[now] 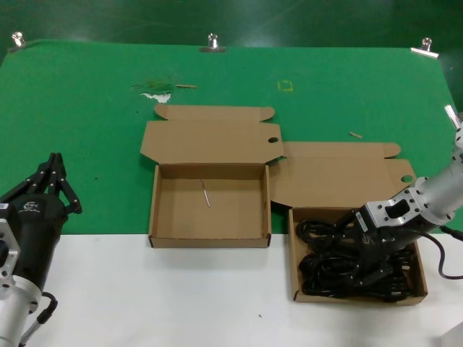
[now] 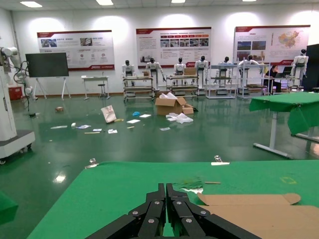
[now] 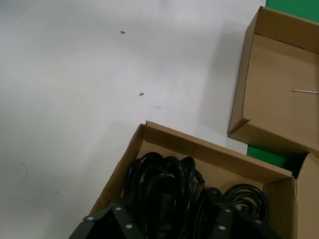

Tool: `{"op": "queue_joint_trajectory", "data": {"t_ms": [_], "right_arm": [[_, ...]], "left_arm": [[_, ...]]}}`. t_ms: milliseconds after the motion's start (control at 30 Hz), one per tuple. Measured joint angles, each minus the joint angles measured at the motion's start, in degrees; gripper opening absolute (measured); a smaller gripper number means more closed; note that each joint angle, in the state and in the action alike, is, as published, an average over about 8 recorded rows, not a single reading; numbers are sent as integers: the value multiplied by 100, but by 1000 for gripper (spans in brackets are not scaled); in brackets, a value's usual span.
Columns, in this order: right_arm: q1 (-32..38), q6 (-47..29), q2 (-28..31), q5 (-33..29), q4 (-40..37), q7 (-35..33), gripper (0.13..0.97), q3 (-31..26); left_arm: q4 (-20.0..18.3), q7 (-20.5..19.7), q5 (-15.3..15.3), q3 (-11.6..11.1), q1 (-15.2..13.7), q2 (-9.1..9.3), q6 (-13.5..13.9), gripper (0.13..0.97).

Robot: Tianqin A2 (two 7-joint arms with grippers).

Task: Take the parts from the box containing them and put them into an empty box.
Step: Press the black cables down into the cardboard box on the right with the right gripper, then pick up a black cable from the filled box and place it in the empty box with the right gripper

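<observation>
Black power cords (image 1: 318, 233) fill the right-hand cardboard box (image 1: 292, 260), which stands at the front right. My right gripper (image 1: 346, 253) is down inside this box, open, its fingers spread to either side of a coil of cords (image 3: 164, 174) within the box walls (image 3: 209, 154); the fingertips are lost among the black cables. The empty box (image 1: 210, 237) stands to the left of it, with only a thin pale sliver (image 1: 206, 194) on its floor; it also shows as the empty box (image 3: 279, 89) in the right wrist view. My left gripper (image 1: 54, 165) is parked at the front left, shut (image 2: 166, 188).
Both boxes have flat lid flaps (image 1: 210, 137) lying open toward the back on the green cloth (image 1: 87, 130). Metal clips (image 1: 212, 43) hold the cloth's far edge. Torn scraps (image 1: 155, 90) lie behind the empty box. White tabletop (image 1: 181, 296) runs along the front.
</observation>
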Motion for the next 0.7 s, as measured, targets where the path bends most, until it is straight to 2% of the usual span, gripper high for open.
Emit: {"op": "queue_joint_trajectory", "data": {"t_ms": [67, 200, 467, 700], "right_arm": [[5, -4, -1, -3, 1, 5, 498, 6], [17, -8, -5, -14, 3, 12, 498, 11], [24, -23, -11, -40, 6, 12, 323, 15], [16, -73, 3, -54, 13, 8, 285, 20]], "left_arm": [[0, 0, 0, 0, 0, 0, 0, 151], [0, 0, 0, 0, 0, 0, 0, 151], [0, 0, 0, 0, 0, 0, 0, 151], [0, 0, 0, 0, 0, 0, 0, 151]]}}
